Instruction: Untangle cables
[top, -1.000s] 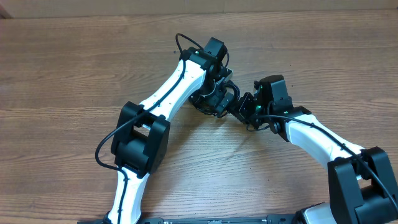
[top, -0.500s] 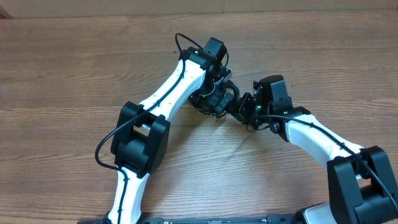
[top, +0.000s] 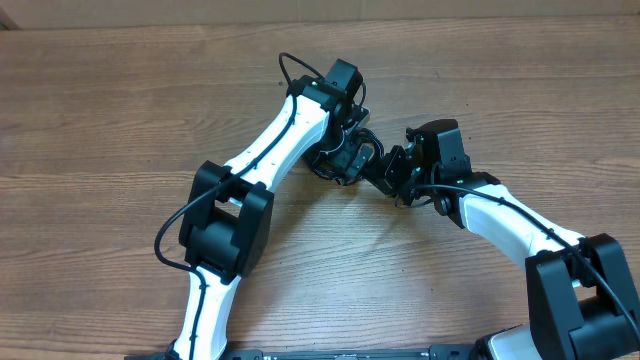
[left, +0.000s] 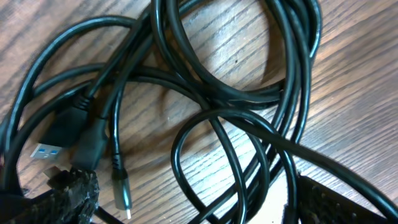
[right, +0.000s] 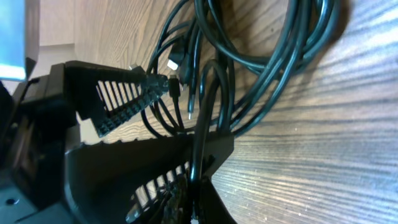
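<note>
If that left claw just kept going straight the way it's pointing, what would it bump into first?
Most likely the cables. The left gripper is open and aimed at the tangled loops, which lie between its fingers. The wooden table is right underneath them, though depth is hard to judge.

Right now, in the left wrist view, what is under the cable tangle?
Bare wooden table shows through the loops of the cables; nothing else appears there. Where strands cross and under the left gripper's fingertips, the surface is covered.
</note>
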